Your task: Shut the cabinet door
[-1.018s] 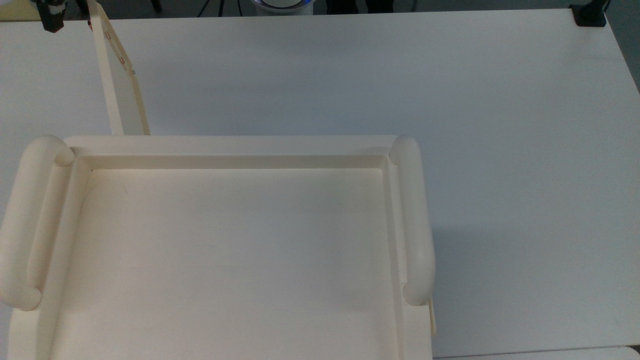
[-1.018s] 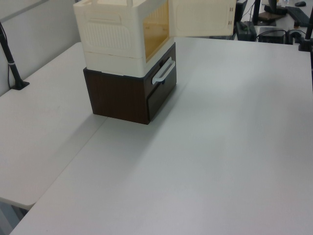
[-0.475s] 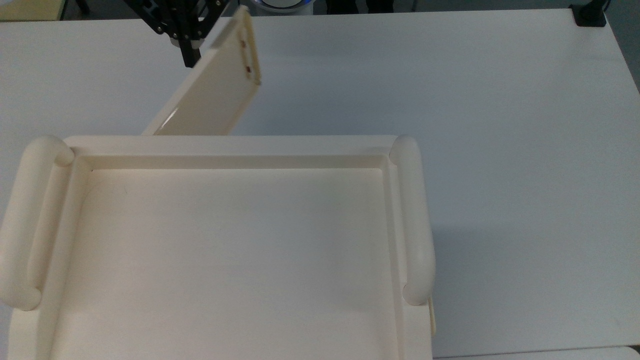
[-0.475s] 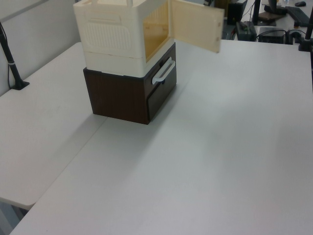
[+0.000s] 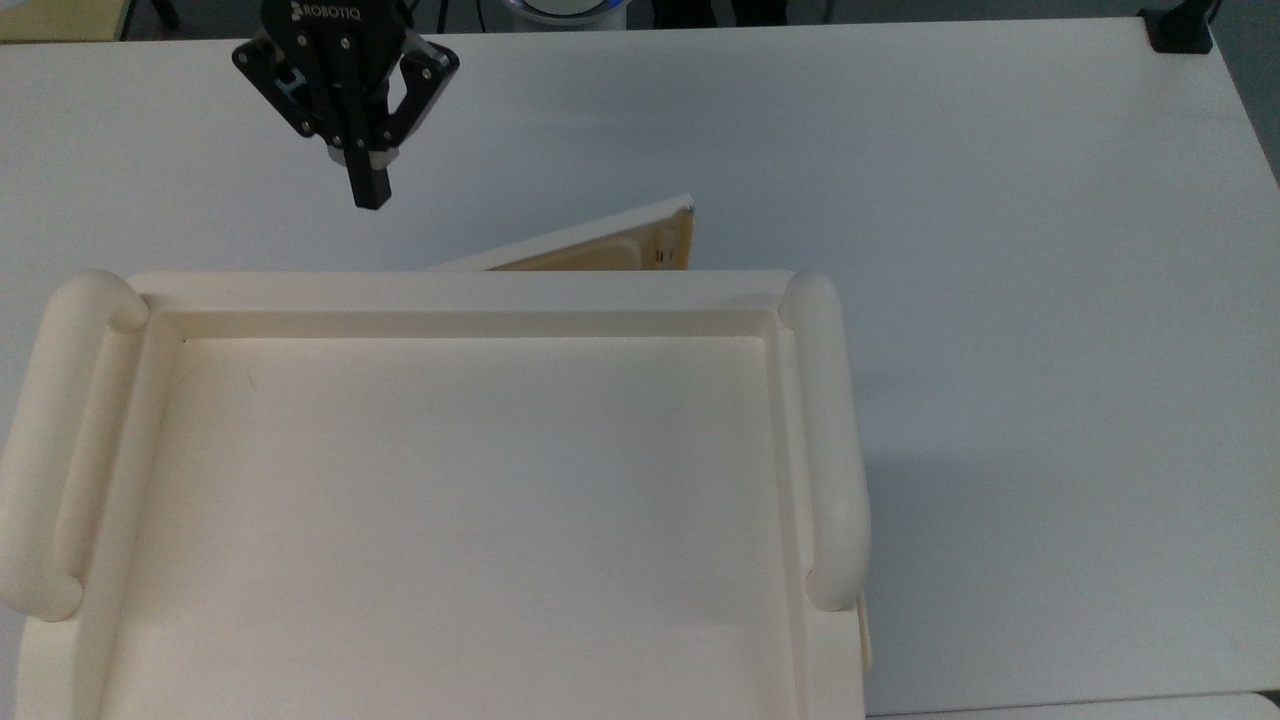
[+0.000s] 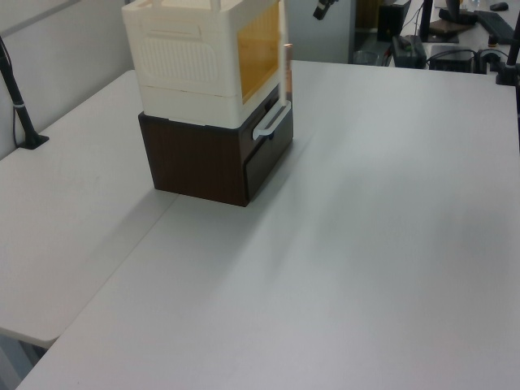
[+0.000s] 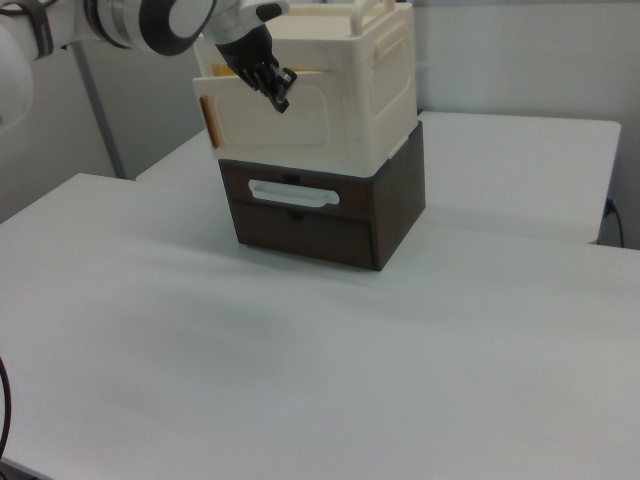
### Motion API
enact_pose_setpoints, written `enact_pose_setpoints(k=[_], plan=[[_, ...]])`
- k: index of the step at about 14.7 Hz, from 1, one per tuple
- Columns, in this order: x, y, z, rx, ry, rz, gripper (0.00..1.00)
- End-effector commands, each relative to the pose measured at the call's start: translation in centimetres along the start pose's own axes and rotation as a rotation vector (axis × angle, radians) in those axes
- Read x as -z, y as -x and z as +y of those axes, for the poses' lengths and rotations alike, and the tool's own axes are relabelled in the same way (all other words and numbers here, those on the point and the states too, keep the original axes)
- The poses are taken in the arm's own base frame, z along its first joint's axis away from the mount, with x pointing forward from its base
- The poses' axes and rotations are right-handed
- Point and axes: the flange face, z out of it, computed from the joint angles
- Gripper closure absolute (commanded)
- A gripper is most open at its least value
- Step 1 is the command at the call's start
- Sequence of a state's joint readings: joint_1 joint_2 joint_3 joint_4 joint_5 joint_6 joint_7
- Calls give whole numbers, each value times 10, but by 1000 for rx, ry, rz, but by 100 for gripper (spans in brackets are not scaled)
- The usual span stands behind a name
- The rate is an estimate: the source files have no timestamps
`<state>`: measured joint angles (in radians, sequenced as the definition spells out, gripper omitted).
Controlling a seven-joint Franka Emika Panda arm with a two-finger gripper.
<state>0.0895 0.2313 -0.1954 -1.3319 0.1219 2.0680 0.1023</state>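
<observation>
Cabinet door (image 5: 575,250), thin cream panel, stands slightly ajar.

The cabinet (image 5: 460,480) is running off the top view's bottom and left edges, and its front face below the gripper (image 5: 368,196) is lying hidden under its own rim. The cabinet door (image 6: 285,57) is showing edge-on in the left view, its face unreadable.

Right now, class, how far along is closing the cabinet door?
Mostly done: the cabinet door stands at a shallow angle to the cabinet. In hand: nothing; the shut gripper hangs apart from the door. Left: pushing the free edge flush, since a gap remains.
</observation>
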Motion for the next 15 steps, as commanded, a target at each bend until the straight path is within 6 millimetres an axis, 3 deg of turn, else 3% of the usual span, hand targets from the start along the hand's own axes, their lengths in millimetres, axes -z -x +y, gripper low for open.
enact_pose_setpoints(k=[1, 6, 10, 15], plan=[[-18, -4, -29, 11, -37, 89, 100], [-34, -9, -58, 53, -62, 200, 100], [-53, -14, -61, 65, -61, 259, 100], [-53, -15, -61, 66, -62, 288, 100]])
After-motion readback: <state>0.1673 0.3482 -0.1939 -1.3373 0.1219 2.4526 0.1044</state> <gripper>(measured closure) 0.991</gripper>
